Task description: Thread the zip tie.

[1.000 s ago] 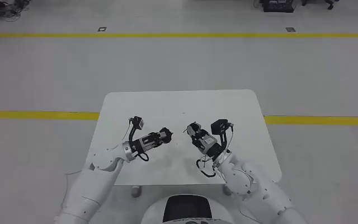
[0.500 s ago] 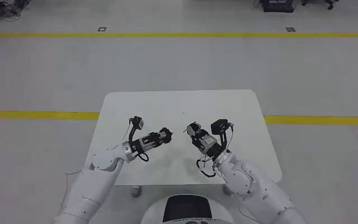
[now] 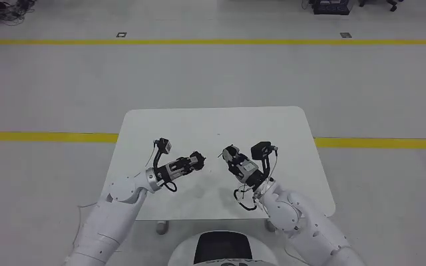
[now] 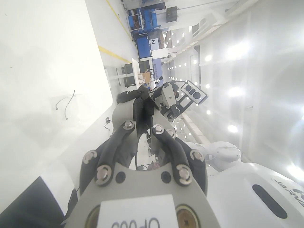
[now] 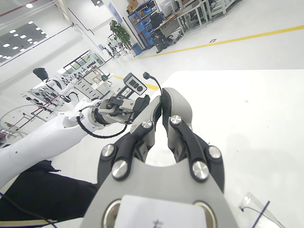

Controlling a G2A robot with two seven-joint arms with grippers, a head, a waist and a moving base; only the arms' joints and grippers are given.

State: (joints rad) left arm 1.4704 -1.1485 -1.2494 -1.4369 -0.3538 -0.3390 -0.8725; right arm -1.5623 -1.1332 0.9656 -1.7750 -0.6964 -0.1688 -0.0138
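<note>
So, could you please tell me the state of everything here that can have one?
Left end effector: shut, above the table.
Right end effector: shut on the zip tie.
Zip tie: pinched at one end, head free in the air.
Thin strands: lying loose on the table.

There is one white surface (image 3: 266, 123). Above it are two grippers, the left gripper (image 3: 200, 158) and the right gripper (image 3: 226, 151), each with two fingers (image 5: 174, 100). One black zip tie (image 5: 145, 74) rises from between the right pair. Two thin curved strands (image 4: 67, 105) lie on the surface, and one clear bag (image 5: 258, 205) lies at its edge. Two yellow lines (image 3: 200, 42) cross the floor.
</note>
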